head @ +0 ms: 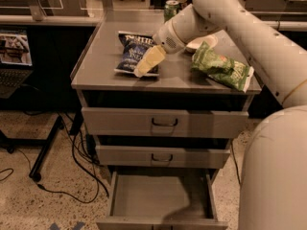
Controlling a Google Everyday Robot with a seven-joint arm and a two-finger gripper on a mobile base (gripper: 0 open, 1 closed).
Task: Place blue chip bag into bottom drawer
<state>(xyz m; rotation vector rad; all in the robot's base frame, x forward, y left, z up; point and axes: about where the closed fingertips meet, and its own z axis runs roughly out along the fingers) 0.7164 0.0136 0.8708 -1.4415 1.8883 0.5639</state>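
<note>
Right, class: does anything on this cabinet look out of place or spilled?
Nothing spilled. Only the bottom drawer stands pulled out. The gripper is over the blue chip bag; the green bag lies askew by the right edge.

Single view: high, frontal, tilted down onto the drawer cabinet.

The camera stands in front of the cabinet point(192, 83), above its top, facing the drawer fronts. It is near enough that the cabinet fills the middle of the frame, from the top surface down to the open bottom drawer point(158, 198) at the lower edge. The arm point(249, 37) enters large from the right foreground and reaches away from the lens. The gripper point(142, 70) shows over the near right edge of the blue chip bag point(130, 51).
</note>
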